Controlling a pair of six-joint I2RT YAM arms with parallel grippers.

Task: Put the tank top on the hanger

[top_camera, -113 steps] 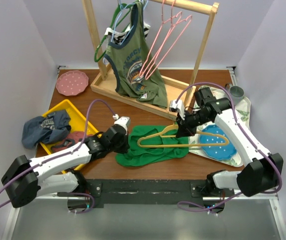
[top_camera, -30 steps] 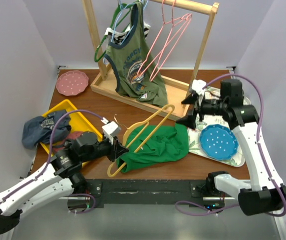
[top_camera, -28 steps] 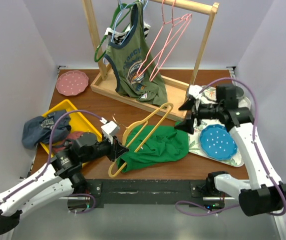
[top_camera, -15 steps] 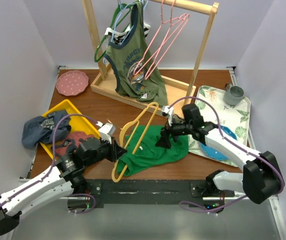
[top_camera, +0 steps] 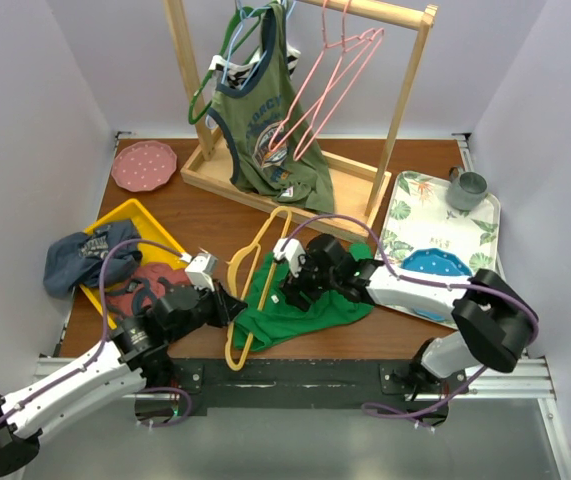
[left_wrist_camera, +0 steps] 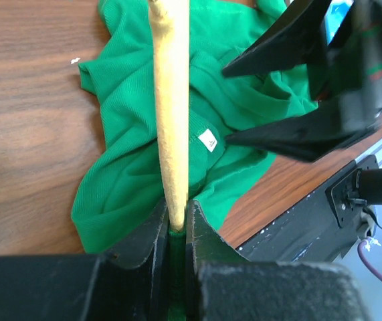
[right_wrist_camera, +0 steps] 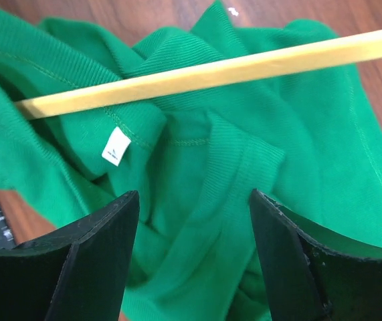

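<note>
Top external view: the green tank top (top_camera: 305, 312) lies crumpled on the table (top_camera: 215, 215) near its front edge, and the yellow-orange hanger (top_camera: 233, 262) lies slanted across the left part of it. The left gripper (top_camera: 227, 305) holds the hanger low down, and the right gripper (top_camera: 283, 295) is over the middle of the cloth. Left wrist view: the fingers are closed tightly on the thin bar of the hanger (left_wrist_camera: 170, 100), which passes over the fabric beside a white label (left_wrist_camera: 208, 140). Right wrist view: the jaws stand apart with nothing gripped, and folded green fabric (right_wrist_camera: 197, 167) with a ribbed edge lies just under them; the hanger bar (right_wrist_camera: 231, 67) crosses a little beyond the fingertips. I think the step in hand is to take an opening of the top. To do it well, the right gripper should pinch only one layer at the ribbed edge, not the whole bunch and not the bar, while the left one keeps the hanger steady, so that the hanger's end can enter the opening.
</note>
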